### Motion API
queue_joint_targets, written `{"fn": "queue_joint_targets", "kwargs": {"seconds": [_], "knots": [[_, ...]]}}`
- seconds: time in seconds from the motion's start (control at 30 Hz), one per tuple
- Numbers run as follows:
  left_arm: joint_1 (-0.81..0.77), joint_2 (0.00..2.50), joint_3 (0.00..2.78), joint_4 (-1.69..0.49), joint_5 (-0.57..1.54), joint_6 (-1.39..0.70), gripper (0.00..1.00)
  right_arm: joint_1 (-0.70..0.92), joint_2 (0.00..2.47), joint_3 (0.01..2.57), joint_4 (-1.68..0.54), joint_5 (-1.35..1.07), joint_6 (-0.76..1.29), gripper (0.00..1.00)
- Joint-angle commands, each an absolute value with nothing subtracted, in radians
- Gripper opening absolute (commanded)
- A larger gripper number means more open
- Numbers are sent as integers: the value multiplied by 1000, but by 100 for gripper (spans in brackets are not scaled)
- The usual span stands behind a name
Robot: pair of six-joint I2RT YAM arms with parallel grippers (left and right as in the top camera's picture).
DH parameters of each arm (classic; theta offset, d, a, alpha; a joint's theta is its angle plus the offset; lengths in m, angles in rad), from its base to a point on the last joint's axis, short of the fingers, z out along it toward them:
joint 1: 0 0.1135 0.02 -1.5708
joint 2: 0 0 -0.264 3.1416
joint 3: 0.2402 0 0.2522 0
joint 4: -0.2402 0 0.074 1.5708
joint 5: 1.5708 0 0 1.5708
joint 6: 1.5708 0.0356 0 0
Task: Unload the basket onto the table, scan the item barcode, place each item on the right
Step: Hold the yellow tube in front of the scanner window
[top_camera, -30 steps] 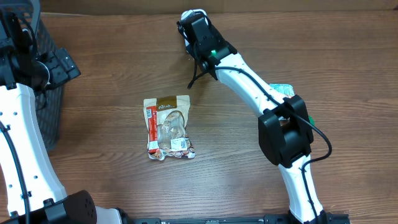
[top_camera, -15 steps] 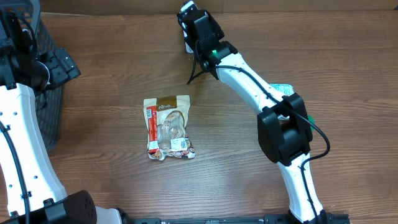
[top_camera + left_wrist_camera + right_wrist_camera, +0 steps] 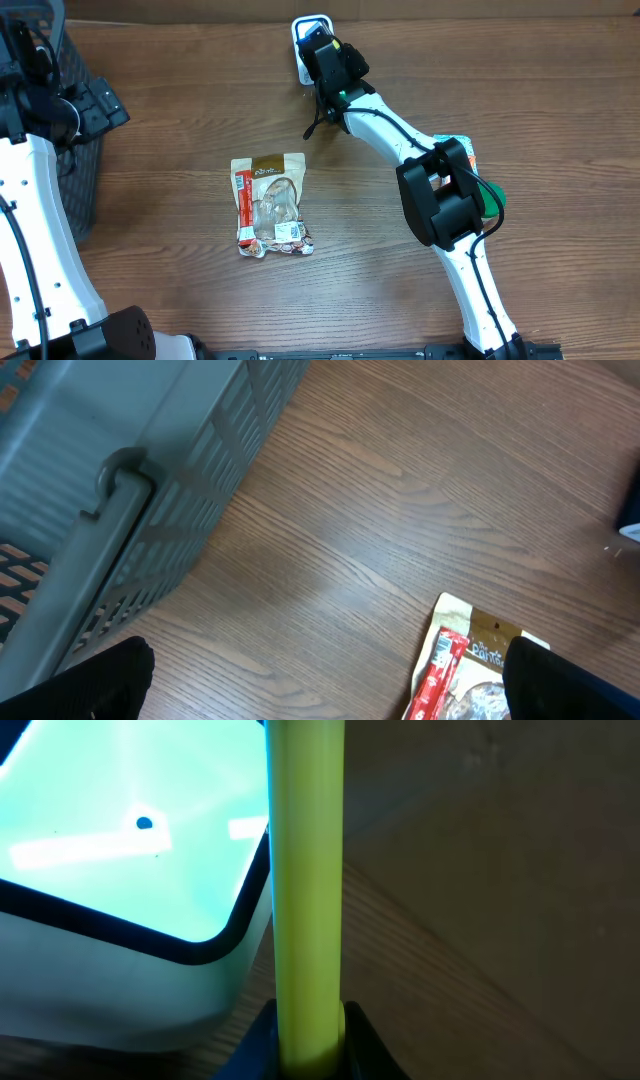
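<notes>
At the far edge, the right gripper (image 3: pixel 308 1042) pinches a thin yellow-green strip (image 3: pixel 308 870), seen edge-on, just beside the scanner (image 3: pixel 120 850) with its lit window. Cannot tell what the strip is; overhead, the arm hides it. The left gripper (image 3: pixel 325 695) is spread wide near the basket (image 3: pixel 150 470), with only its fingertips (image 3: pixel 80 685) in frame. A snack packet (image 3: pixel 270 205) lies on the tabletop (image 3: pixel 180 150), cut off in the left wrist view.

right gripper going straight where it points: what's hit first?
Likely the scanner: the yellow item in the right gripper lies across its lit window's right edge. Depth unclear; it may pass beside.
</notes>
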State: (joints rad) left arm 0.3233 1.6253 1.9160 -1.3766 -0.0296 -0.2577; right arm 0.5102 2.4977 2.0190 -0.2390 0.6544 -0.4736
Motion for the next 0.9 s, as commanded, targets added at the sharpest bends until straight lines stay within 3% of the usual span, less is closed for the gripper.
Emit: {"fn": "queue_joint_targets", "kwargs": {"seconds": [0.0, 0.87], "knots": [[324, 1622, 1933, -1377, -26, -250, 100, 511, 2518, 2022, -222, 680, -507, 4], [324, 1622, 1933, -1377, -26, -250, 100, 530, 2531, 2022, -113, 717, -802, 4]]}}
